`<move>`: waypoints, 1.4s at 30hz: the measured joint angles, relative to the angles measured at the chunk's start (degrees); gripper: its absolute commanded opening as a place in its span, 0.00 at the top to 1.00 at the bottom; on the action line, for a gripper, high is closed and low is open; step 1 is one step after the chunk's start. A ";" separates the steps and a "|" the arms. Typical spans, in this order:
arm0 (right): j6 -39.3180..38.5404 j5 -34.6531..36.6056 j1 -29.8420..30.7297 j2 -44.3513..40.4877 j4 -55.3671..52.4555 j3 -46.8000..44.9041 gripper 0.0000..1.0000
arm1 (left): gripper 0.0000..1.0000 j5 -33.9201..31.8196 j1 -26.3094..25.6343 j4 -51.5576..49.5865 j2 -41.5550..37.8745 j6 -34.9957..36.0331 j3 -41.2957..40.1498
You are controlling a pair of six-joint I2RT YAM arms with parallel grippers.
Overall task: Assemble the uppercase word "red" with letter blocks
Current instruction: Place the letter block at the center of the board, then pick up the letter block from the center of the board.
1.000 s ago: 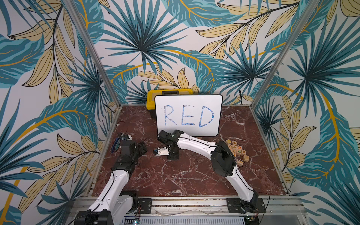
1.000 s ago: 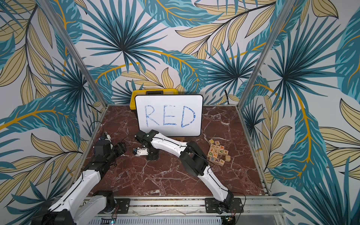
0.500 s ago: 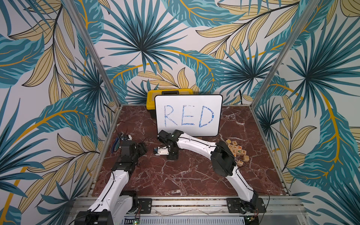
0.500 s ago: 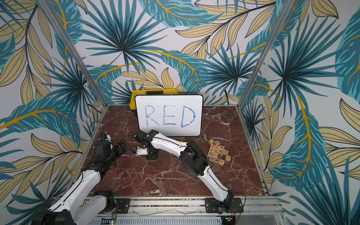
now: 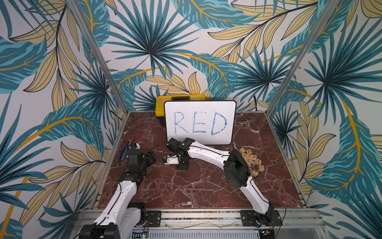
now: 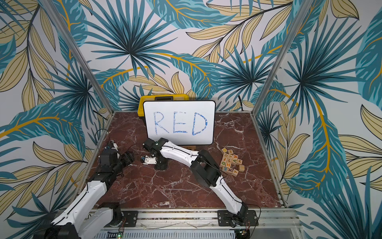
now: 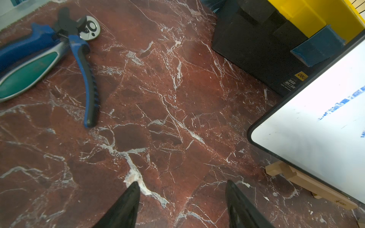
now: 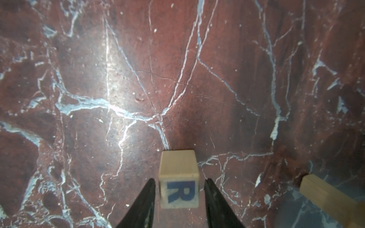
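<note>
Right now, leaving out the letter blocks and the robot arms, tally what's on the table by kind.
Whiteboard: 1
Toolbox: 1
Wooden board stand: 1
Pliers: 1
Ratchet: 1
Total: 5

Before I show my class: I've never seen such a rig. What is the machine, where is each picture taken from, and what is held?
Two white robot arms work on a red marble table. Both top views look down on everything; the other two come from wrist cameras. At the back, a whiteboard reading RED stands before a yellow toolbox. Other letter blocks lie piled by the right arm, pliers by the left arm. The right claw straddles the R block with a gap at each jaw, so nothing is gripped. The left claw is open and empty.
</note>
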 measured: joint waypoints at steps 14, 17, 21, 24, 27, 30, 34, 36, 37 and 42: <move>6.60 -1.27 -2.75 -14.01 4.24 -8.61 0.58 | 0.28 2.34 0.07 0.00 -0.22 2.12 0.00; 10.32 0.68 -4.63 -19.17 6.08 -14.29 0.58 | 0.28 4.52 0.07 0.11 -0.22 2.95 0.02; 17.81 2.51 -9.07 -28.24 10.27 -24.76 0.59 | 0.30 7.52 -0.37 0.70 -0.22 3.85 0.04; 23.87 4.44 -12.46 -36.26 12.76 -33.62 0.58 | 0.30 7.52 -2.69 0.85 -0.22 5.01 0.07; 29.35 6.43 -13.88 -42.77 13.64 -39.74 0.59 | 0.30 6.40 -6.60 0.85 -0.02 6.08 0.39; 34.93 8.22 -15.63 -48.65 14.03 -44.81 0.59 | 0.30 4.46 -10.78 0.87 1.95 7.58 2.21; 42.53 10.80 -20.79 -55.21 14.05 -49.44 0.59 | 0.30 1.95 -15.58 1.03 5.31 9.42 5.51; 46.05 11.98 -23.30 -57.53 13.92 -51.21 0.59 | 0.30 0.90 -17.73 1.36 6.84 10.34 6.99; 47.50 12.44 -24.09 -58.21 13.77 -51.87 0.59 | 0.30 0.48 -18.56 1.57 7.52 10.67 7.52; 53.90 13.90 -26.05 -58.93 11.54 -55.19 0.59 | 0.30 -0.59 -21.11 2.56 10.36 12.02 8.98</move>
